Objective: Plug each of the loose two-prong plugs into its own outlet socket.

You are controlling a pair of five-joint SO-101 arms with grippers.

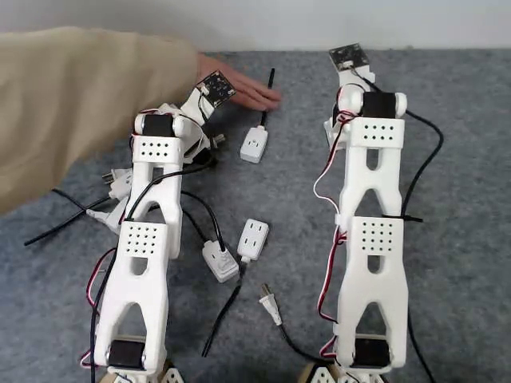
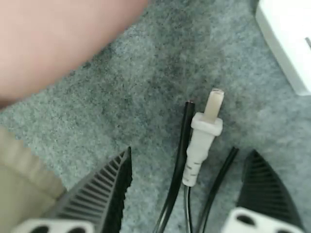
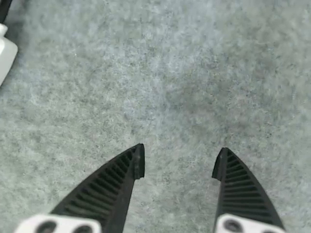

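Far left, a person's arm [image 1: 80,104] stretches in past the left arm twd the black cord [image 1: 270,80] of the far outlet [image 1: 254,144]. Prob sorting the cable, can't tell if it touches. Then the left hand [image 2: 190,153] is spread wide, straddling a white plug [image 2: 204,131] that lies flat on the grey surface [image 2: 160,58], prongs pointing away, so lined up for a pinch imo. Middle: 2nd outlet [image 1: 252,238], plus a loose plug [image 1: 270,305] nearer the bases, not in any socket. Over right, the right hand [image 3: 182,148] is also wide w/ nothing in it, parked above bare surface.
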